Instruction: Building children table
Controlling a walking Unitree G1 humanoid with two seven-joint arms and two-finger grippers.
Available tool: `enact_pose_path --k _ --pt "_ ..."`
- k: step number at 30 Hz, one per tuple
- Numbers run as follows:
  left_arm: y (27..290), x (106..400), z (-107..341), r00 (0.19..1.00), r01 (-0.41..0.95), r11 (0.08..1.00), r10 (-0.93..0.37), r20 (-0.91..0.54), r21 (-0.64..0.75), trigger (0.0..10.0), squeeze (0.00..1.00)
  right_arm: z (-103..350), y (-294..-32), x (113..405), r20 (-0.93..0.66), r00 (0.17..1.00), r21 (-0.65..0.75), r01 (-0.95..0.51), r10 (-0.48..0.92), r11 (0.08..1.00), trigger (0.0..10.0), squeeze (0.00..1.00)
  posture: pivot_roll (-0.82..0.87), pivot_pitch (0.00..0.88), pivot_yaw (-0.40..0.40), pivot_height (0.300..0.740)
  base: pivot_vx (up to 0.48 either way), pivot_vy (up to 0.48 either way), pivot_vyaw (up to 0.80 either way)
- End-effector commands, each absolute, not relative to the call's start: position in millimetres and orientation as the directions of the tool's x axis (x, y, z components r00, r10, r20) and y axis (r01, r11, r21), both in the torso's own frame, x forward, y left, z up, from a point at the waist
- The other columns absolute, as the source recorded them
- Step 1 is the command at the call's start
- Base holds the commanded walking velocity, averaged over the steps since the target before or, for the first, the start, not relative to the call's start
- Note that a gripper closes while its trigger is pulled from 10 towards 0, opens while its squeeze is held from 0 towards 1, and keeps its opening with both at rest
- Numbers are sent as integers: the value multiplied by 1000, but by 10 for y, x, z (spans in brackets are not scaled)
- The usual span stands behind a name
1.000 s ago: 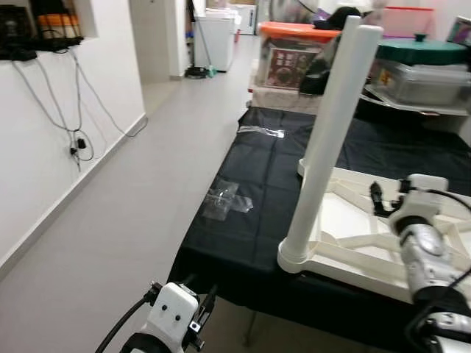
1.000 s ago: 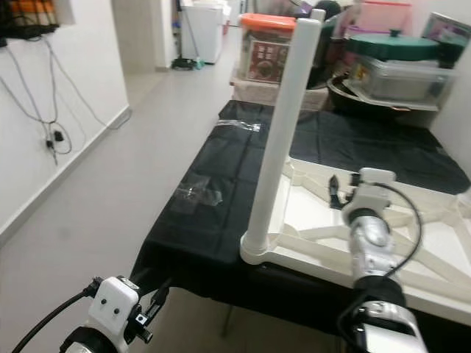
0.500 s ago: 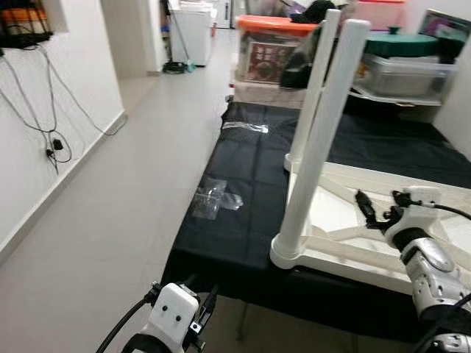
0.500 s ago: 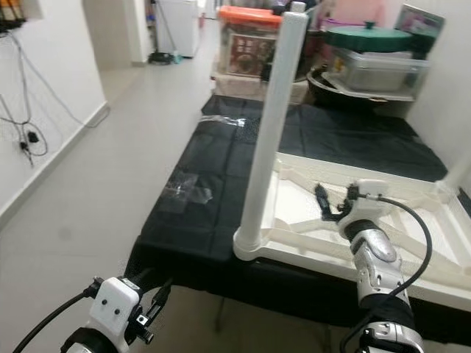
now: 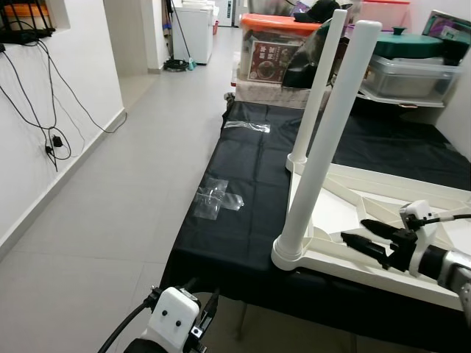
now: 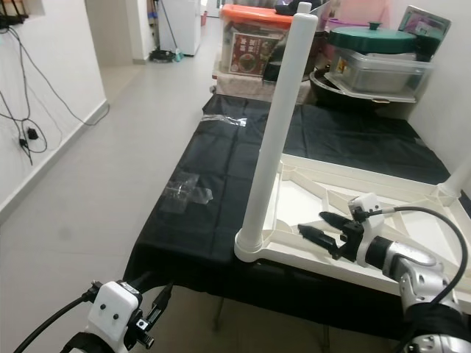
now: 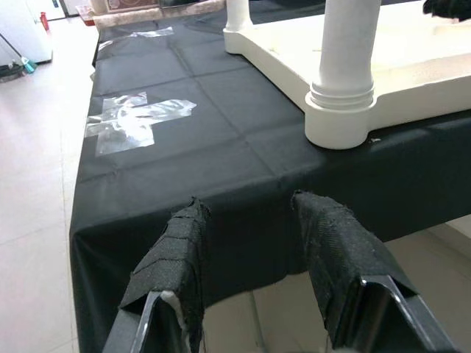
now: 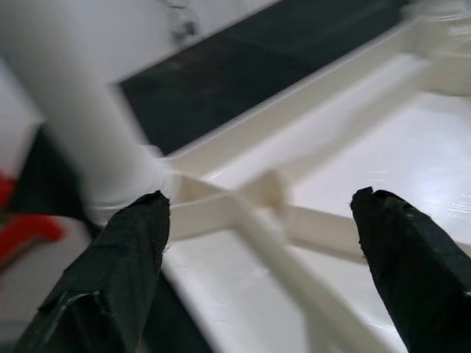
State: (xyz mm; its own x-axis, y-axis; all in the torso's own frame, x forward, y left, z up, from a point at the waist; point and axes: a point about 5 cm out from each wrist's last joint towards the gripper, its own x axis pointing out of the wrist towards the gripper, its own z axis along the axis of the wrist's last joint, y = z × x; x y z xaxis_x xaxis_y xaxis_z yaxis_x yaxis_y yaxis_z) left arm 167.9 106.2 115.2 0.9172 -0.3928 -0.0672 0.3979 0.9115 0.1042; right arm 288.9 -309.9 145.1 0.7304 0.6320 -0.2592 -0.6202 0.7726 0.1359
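On the black counter [image 5: 250,184] lies the upturned white tabletop [image 6: 383,198], near leg [image 6: 276,140] fitted. Right gripper [image 6: 318,226], jaws apart, reaches toward that leg; next likely gripping it. Left gripper [image 7: 254,257] idle below, jaws apart.

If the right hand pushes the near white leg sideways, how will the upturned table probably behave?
The leg looks like stiff plastic, so it should hardly bend. It stands tall on the tabletop's corner near the cloth's edge, so a push may slide or turn the whole light-looking table. The right hand, open, is beside its base.
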Motion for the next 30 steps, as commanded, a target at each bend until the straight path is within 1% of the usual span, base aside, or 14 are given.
enact_pose_path --k 1,2,3,4,5,6,9,12,13,15,18,23,27,30 --pt "1043 1651 1158 912 409 907 -404 -74 96 10000 0 1584 -2995 2961 -189 698 145 -676 690 723 10000 1000 99 51 -79 740 0 0 0" --pt "1031 1639 1181 910 413 906 -409 -66 95 10000 0 1658 -2886 3017 -144 672 135 -714 726 687 10000 1000 101 58 -78 740 0 0 0" --pt "1031 1639 1181 910 413 906 -409 -66 95 10000 0 1658 -2886 3017 -144 672 135 -714 726 687 10000 1000 101 58 -78 740 0 0 0" --pt "1025 1646 1229 913 408 907 -406 -41 101 10000 0 1700 -2767 3076 -117 649 121 -742 752 659 10000 624 105 62 -83 740 0 0 0" --pt "1019 1661 1274 917 398 912 -398 -18 93 10000 0 1723 -2668 3124 -97 633 104 -761 768 640 10000 0 106 67 -84 740 0 0 0" --pt "1019 1661 1274 917 398 912 -398 -18 93 10000 0 1723 -2668 3124 -97 633 104 -761 768 640 10000 0 106 67 -84 740 0 0 0" --pt "983 1673 1328 913 405 911 -407 10 79 10000 0 1752 -2519 3172 -81 594 103 -793 800 600 10000 0 109 74 -87 740 0 0 0" --pt "924 1649 1356 891 449 890 -452 27 85 10000 0 1814 -2353 3190 -53 522 114 -844 851 524 10000 0 105 83 -84 740 0 0 0" --pt "924 1649 1356 891 449 890 -452 27 85 10000 0 1814 -2353 3190 -53 522 114 -844 851 524 10000 0 105 83 -84 740 0 0 0" --pt "889 1636 1386 874 478 872 -484 40 102 10000 0 1829 -2293 3179 -45 470 121 -873 882 472 10000 0 107 85 -88 740 0 0 0" --pt "866 1619 1377 865 494 862 -500 34 112 10000 0 1825 -2225 3196 -48 449 119 -884 892 452 10000 0 104 91 -88 740 0 0 0" --pt "884 1628 1376 872 484 870 -488 27 97 10000 0 1865 -1995 3243 -20 421 109 -901 907 421 10000 0 102 101 -87 740 0 0 0" --pt "884 1629 1377 873 484 870 -488 27 96 10000 0 1878 -1947 3246 -11 413 109 -905 911 412 10000 0 102 101 -87 740 0 0 0" --pt "881 1635 1373 872 485 869 -489 25 96 10000 0 1867 -1717 3242 4 362 113 -926 932 359 10000 0 106 101 -86 740 0 0 0"
